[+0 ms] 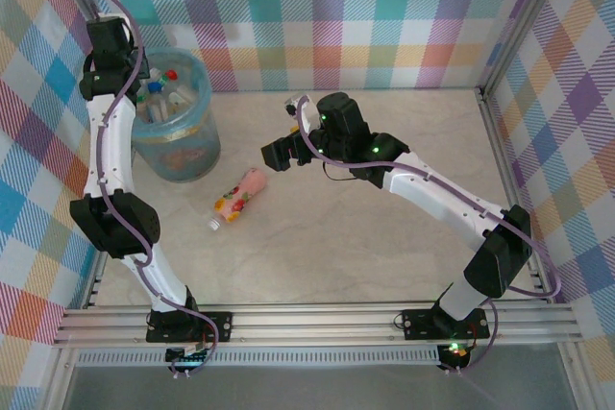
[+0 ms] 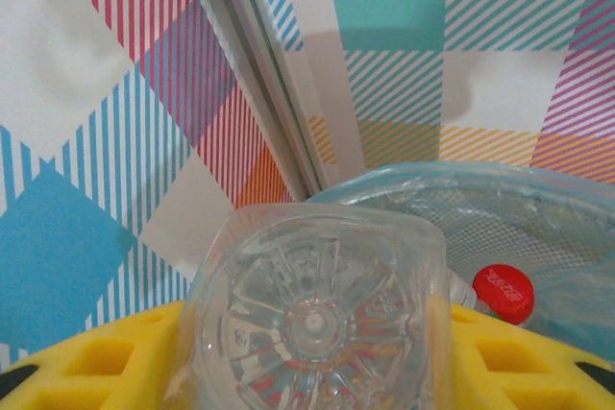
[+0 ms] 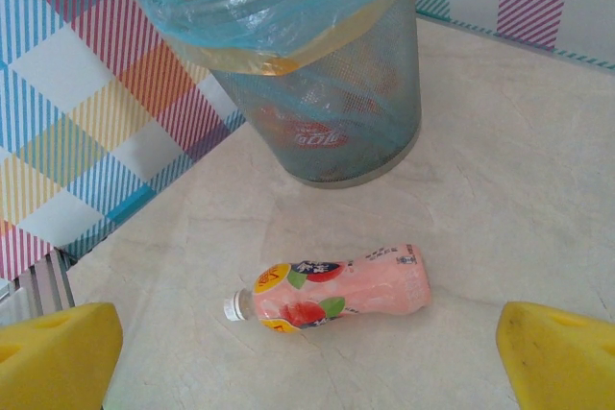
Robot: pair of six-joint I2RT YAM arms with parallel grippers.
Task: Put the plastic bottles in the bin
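Yellow fingers (image 2: 86, 362) of my left gripper (image 2: 312, 372) clamp a clear bottle (image 2: 312, 319), ribbed base toward the camera, just above the blue-lined bin (image 2: 538, 199). My right gripper (image 3: 307, 357) gapes wide over a pink bottle (image 3: 336, 295), white-capped, lying on its side on the table (image 3: 500, 189) near the bin.

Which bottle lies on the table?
The pink bottle, on its side beside the bin; the rest are inside the bin, bar a clear one in the left fingers.

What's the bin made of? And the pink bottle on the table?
The bin looks like dark wire mesh, probably metal: tiny holes show through. Its liner bag is thin, crinkly blue plastic. The pink bottle seems smooth plastic, with a glossy printed label.
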